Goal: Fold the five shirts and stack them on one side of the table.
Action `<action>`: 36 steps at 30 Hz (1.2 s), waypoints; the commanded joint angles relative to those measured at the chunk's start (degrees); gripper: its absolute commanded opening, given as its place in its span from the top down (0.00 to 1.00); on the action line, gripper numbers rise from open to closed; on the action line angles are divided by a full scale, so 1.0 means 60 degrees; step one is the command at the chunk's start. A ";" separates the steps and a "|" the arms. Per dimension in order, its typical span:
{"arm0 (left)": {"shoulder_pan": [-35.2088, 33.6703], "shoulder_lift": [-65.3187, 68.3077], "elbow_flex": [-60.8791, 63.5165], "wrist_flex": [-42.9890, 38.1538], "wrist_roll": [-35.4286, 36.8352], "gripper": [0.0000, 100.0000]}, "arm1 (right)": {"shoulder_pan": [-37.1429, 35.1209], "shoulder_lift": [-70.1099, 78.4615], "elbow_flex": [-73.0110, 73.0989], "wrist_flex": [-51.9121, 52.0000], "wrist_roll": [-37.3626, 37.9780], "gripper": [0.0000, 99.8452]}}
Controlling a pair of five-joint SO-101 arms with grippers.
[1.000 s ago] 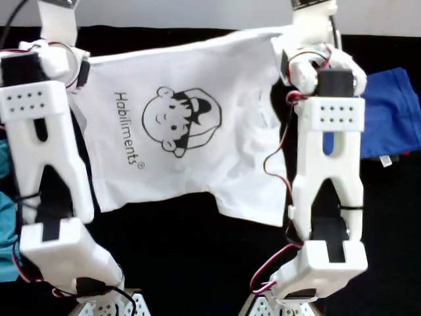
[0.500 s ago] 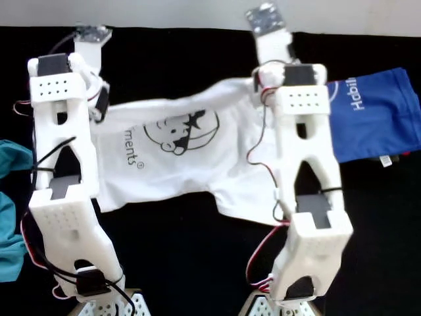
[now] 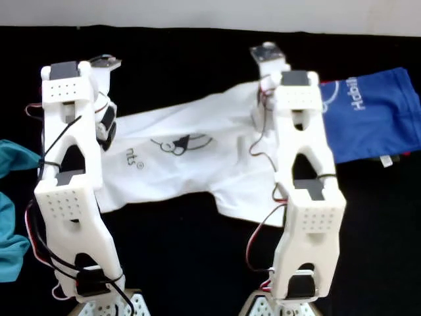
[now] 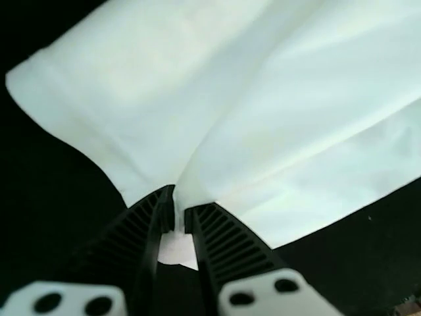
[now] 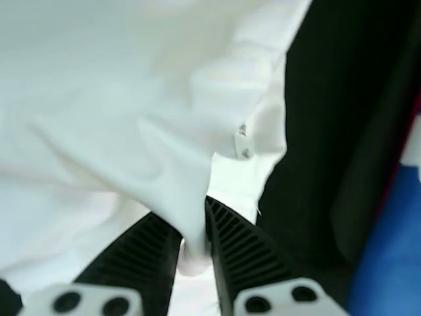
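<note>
A white shirt with a black cartoon print lies across the middle of the black table, its far edge lifted and pulled over toward the near side. My left gripper is shut on the white shirt's edge at the shirt's left side in the high view. My right gripper is shut on the white shirt's cloth at the shirt's right side. A blue shirt lies folded at the right edge. A teal shirt sits bunched at the left edge.
The black tabletop is bare between the two arm bases in front of the white shirt. A white wall strip runs along the far edge of the table.
Both grippers have pulled the white shirt's far edge toward the near side, folding it over the print. The blue shirt, partly hidden before, now shows more.
</note>
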 commanded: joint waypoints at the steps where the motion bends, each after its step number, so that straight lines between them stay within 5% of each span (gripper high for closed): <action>1: 0.0037 -0.1018 -0.0139 0.0410 -0.0059 0.99 | 0.0403 -0.1018 -0.0491 0.1077 -0.0117 0.99; 12: 0.0037 -0.3363 0.4095 0.0117 -0.1495 0.99 | 0.0505 -0.2103 0.0608 0.2864 -0.0059 0.99; 27: -0.0110 -0.5443 0.9136 -0.2828 -0.2066 0.99 | 0.0608 -0.6088 0.7919 -0.0330 0.0278 0.99; 36: -0.0168 -0.5663 0.9370 -0.3004 -0.2066 0.99 | 0.0608 -0.6425 0.8579 -0.0198 0.0278 0.99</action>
